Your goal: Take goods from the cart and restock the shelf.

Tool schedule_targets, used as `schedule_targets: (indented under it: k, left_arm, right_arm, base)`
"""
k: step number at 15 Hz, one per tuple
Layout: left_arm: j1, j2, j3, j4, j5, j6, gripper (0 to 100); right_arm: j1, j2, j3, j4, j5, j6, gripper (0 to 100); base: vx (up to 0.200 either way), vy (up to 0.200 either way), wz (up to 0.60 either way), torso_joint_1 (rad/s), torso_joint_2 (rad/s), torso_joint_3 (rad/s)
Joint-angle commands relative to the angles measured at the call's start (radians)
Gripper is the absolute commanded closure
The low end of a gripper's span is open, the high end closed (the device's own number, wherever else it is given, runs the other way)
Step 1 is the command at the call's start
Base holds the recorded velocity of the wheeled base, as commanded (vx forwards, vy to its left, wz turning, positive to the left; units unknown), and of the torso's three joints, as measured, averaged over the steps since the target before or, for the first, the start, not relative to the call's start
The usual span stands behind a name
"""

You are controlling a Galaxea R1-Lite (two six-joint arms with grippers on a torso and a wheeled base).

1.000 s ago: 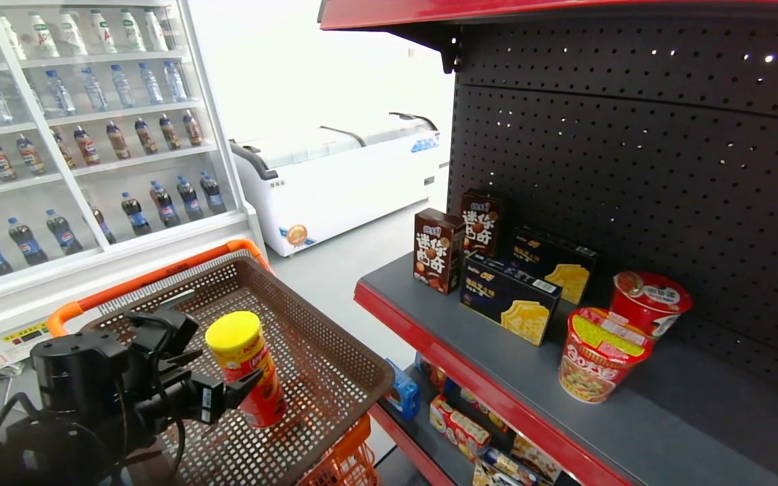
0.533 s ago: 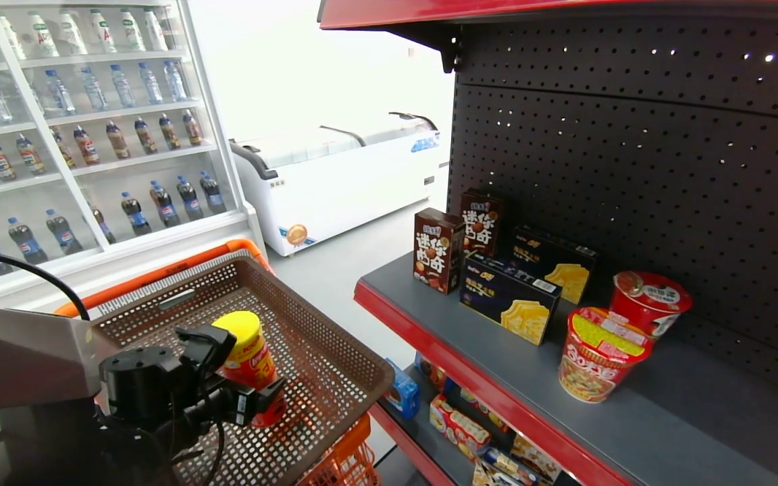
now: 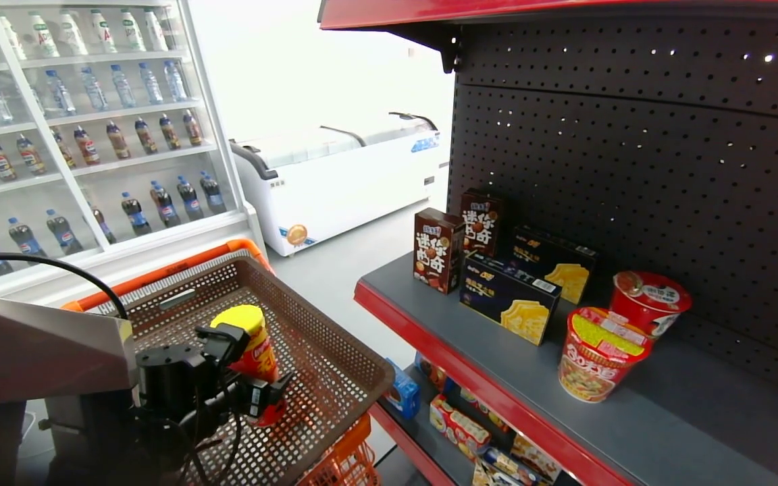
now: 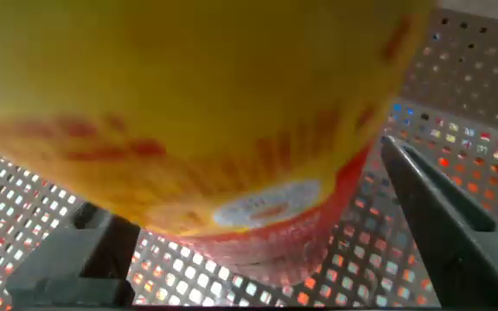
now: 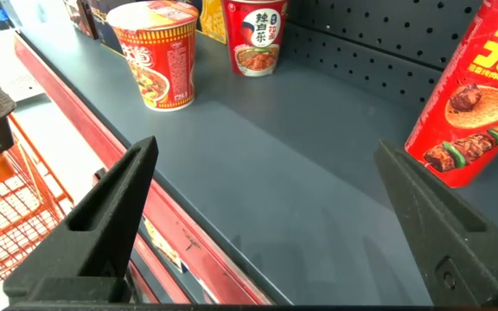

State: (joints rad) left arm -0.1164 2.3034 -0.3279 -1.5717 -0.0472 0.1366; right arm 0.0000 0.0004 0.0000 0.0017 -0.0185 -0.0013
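Though left hand [image 3: 252, 364] straddles the can [image 3: 248, 317], clamping unclear, base hidden, right hand [image 5: 266, 151] apart.

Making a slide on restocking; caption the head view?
Left hand at a yellow-lidded can in the cart basket, beside a partly stocked shelf.

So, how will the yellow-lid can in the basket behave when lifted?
The can looks rigid, so squeezing should not dent it. Tall and narrow, it may tip if nudged. Its round, smooth wall could slip or roll.
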Motion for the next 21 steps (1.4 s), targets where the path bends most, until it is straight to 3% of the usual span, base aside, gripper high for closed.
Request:
schedule_targets:
  k: [1, 3, 5, 11, 14, 15, 16, 18, 19, 21]
  left_arm:
    - [-0.008, 0.001, -0.037, 0.002, 0.024, 0.003, 100]
    - [-0.008, -0.079, -0.031, 0.047, 0.047, 0.018, 100]
    - [-0.008, -0.243, -0.031, 0.153, 0.07, 0.018, 100]
    - [-0.003, -0.865, -0.022, 0.782, 0.078, 0.011, 100]
    - [0.017, -1.067, 0.023, 0.904, 0.076, 0.011, 100]
    - [0.017, -1.067, 0.023, 0.904, 0.076, 0.011, 100]
    - [0.047, -1.19, 0.067, 0.978, 0.101, 0.017, 100]
    - [0.069, -1.3, 0.093, 1.042, 0.182, -0.012, 100]
    - [0.092, -1.342, 0.112, 1.041, 0.199, -0.041, 100]
    - [0.093, -1.434, 0.132, 1.05, 0.185, -0.048, 100]
  right_arm:
    - [0.0, 0.0, 0.0, 0.0, 0.0, 0.0, 0]
    - [0.0, 0.0, 0.0, 0.0, 0.0, 0.0, 0]
    - [0.0, 0.0, 0.0, 0.0, 0.0, 0.0, 0]
    - [0.0, 0.0, 0.0, 0.0, 0.0, 0.0, 0]
    - [0.0, 0.0, 0.0, 0.0, 0.0, 0.0, 0]
    - [0.0, 0.0, 0.0, 0.0, 0.0, 0.0, 0]
    - [0.0, 0.0, 0.0, 0.0, 0.0, 0.0, 0]
    - [0.0, 0.0, 0.0, 0.0, 0.0, 0.0, 0]
    - [0.0, 0.0, 0.0, 0.0, 0.0, 0.0, 0]
    - [0.0, 0.0, 0.0, 0.0, 0.0, 0.0, 0]
  base:
    - [0.0, 0.0, 0.0, 0.0, 0.0, 0.0]
    - [0.0, 0.0, 0.0, 0.0, 0.0, 0.0]
    - [0.0, 0.0, 0.0, 0.0, 0.0, 0.0]
    - [0.0, 0.0, 0.0, 0.0, 0.0, 0.0]
    - [0.0, 0.0, 0.0, 0.0, 0.0, 0.0]
    - [0.0, 0.0, 0.0, 0.0, 0.0, 0.0]
    - [0.0, 0.0, 0.0, 0.0, 0.0, 0.0]
    - [0.0, 0.0, 0.0, 0.0, 0.0, 0.0]
    - [0.0, 0.0, 0.0, 0.0, 0.0, 0.0]
    - [0.0, 0.0, 0.0, 0.0, 0.0, 0.0]
